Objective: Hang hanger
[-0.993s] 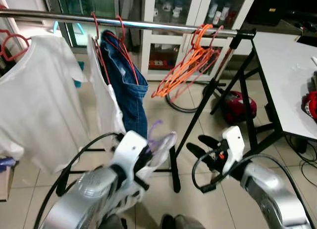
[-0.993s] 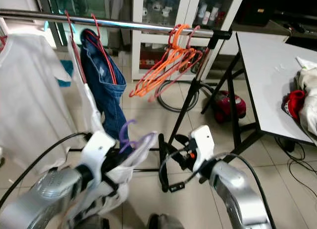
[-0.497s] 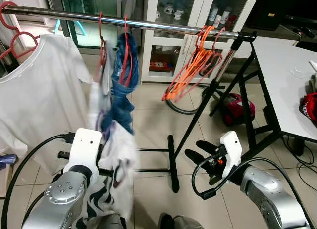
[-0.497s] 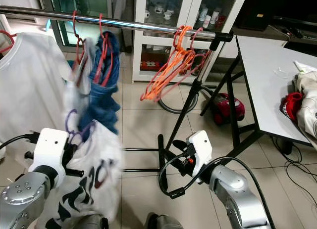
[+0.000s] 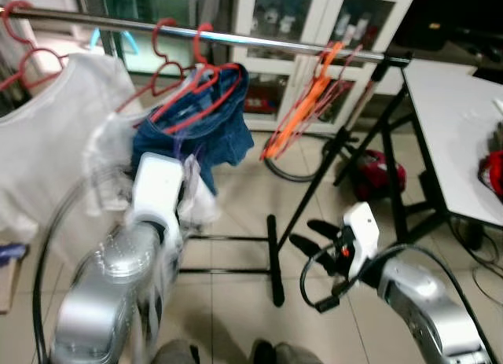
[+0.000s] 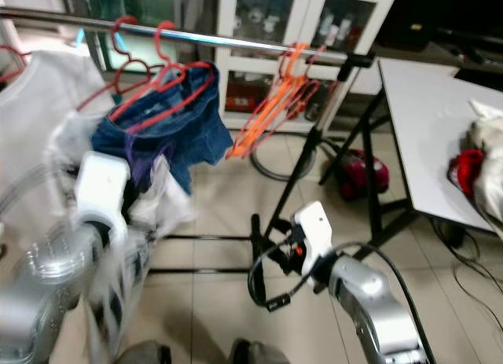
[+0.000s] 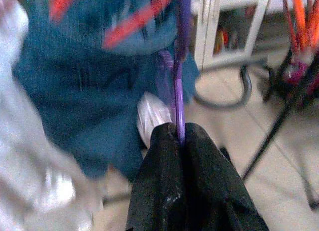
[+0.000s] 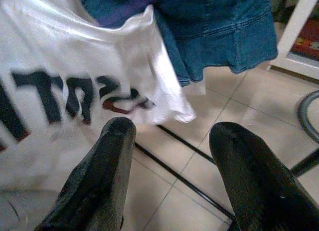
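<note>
**Thin hook, floppy load: how the purple hanger will handle**

Going left to right, a white shirt [image 5: 47,144] hangs on the rail [image 5: 259,43], then red hangers carrying a denim garment [image 5: 204,132]. My left gripper [image 7: 178,136] is raised in front of that denim, its fingers pressed together on the purple hanger [image 7: 179,91], pinching the thin neck just below the hook. A white printed T-shirt [image 8: 75,96] droops from it beside the arm.

I judge the hanger light and stiff but slick and narrow, so it could twist in the pinch. The shirt is soft and will swing, dragging the hook off line. Holding at the neck seems right, since it leaves the hook free to drop over the rail.

Further right, orange hangers [image 5: 306,104] crowd the rail's end. My right gripper [image 8: 172,166] sits low over the floor tiles, fingers spread and empty. The white surface [image 5: 464,136] stands at the far right.
</note>
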Controlling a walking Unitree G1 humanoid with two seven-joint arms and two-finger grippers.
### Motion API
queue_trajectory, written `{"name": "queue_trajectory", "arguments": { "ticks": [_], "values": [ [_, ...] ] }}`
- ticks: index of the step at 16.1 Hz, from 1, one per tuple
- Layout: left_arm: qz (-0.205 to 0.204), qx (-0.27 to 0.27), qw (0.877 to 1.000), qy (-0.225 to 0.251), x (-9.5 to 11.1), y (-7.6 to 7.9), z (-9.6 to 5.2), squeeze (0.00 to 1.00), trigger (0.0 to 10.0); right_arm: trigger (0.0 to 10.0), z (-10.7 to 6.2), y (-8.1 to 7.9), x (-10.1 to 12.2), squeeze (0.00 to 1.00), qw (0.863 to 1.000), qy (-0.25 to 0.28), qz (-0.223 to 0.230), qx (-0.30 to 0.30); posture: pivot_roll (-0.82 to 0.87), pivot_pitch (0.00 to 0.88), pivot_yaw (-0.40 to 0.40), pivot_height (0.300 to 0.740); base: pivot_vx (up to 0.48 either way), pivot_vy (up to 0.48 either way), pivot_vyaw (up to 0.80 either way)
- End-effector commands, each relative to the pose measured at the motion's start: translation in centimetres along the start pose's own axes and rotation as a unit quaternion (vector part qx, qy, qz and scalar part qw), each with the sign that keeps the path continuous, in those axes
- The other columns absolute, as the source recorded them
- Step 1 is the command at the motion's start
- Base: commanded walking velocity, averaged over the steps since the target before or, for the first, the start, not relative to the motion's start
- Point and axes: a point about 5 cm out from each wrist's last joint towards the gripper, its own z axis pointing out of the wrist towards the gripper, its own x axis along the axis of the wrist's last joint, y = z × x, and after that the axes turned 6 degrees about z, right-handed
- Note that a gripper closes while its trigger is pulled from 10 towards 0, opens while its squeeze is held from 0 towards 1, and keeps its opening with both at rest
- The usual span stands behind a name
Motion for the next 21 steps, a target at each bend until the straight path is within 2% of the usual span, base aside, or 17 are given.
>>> {"name": "queue_trajectory", "arguments": {
  "ticks": [1,2,4,5,6,8,9,10,11,14,17,20,21],
  "values": [
    [0.019,0.015,0.999,0.022,1.1,-1.2,1.5,0.00,10.0,10.0,-0.3,0.6,0.8,0.00,1.000,0.011,-0.007,-0.013,0.05,0.049,-0.132,0.740,0.000,0.000,0.00],
    [0.031,0.024,0.998,0.049,2.8,-2.6,2.9,0.00,10.0,10.0,-0.2,0.9,1.2,0.00,1.000,0.019,-0.012,-0.020,0.05,0.046,-0.130,0.740,0.000,0.000,0.00],
    [0.034,0.006,0.997,0.072,4.1,-3.0,3.9,0.00,10.0,10.0,-0.1,1.1,1.7,0.00,0.999,0.028,-0.012,-0.029,0.04,0.042,-0.129,0.740,0.000,0.000,0.00],
    [0.024,-0.028,0.995,0.090,5.3,-2.9,4.7,0.00,10.0,10.0,0.1,0.9,2.2,0.00,0.999,0.036,-0.012,-0.032,0.04,0.041,-0.126,0.740,0.000,0.000,0.00],
    [0.021,-0.038,0.994,0.096,5.6,-2.9,4.9,0.00,10.0,10.0,0.2,0.9,2.3,0.00,0.999,0.038,-0.012,-0.032,0.04,0.041,-0.126,0.740,0.000,0.000,0.00],
    [0.014,-0.144,0.984,0.107,6.9,-1.4,5.9,0.00,10.0,10.0,0.6,0.5,2.5,0.00,0.998,0.038,-0.017,-0.040,0.04,0.037,-0.115,0.740,0.000,0.000,0.00],
    [0.013,-0.159,0.982,0.104,6.9,-1.2,6.0,0.00,10.0,10.0,0.6,0.4,2.5,0.00,0.998,0.038,-0.017,-0.040,0.04,0.037,-0.115,0.740,0.000,0.000,0.00],
    [0.036,-0.193,0.976,0.095,6.9,-0.3,6.2,0.00,10.0,10.0,0.5,0.2,2.2,0.00,0.998,0.034,-0.015,-0.047,0.03,0.034,-0.105,0.740,0.000,0.000,0.00],
    [0.039,-0.188,0.977,0.097,7.1,-0.3,6.5,0.00,10.0,10.0,0.5,0.2,2.1,0.00,0.998,0.034,-0.015,-0.048,0.03,0.033,-0.103,0.740,0.000,0.000,0.00],
    [0.028,-0.159,0.977,0.138,9.5,-0.6,7.8,0.00,10.0,10.0,0.2,0.3,2.1,0.00,0.998,0.034,-0.018,-0.059,0.02,0.033,-0.099,0.740,0.000,0.000,0.00],
    [0.013,-0.120,0.980,0.157,11.1,-1.2,9.0,0.00,10.0,10.0,0.1,0.7,2.4,0.00,0.997,0.037,-0.022,-0.066,0.02,0.035,-0.101,0.740,0.000,0.000,0.00],
    [0.007,-0.123,0.978,0.169,12.0,-1.3,9.5,0.00,10.0,10.0,0.2,0.8,2.6,0.00,0.997,0.037,-0.026,-0.067,0.02,0.034,-0.102,0.740,0.000,0.000,0.00],
    [0.008,-0.141,0.974,0.177,12.6,-1.0,9.4,0.00,10.0,10.0,0.2,0.5,2.6,0.00,0.997,0.035,-0.028,-0.061,0.02,0.034,-0.102,0.740,0.000,0.000,0.00]
  ]
}}
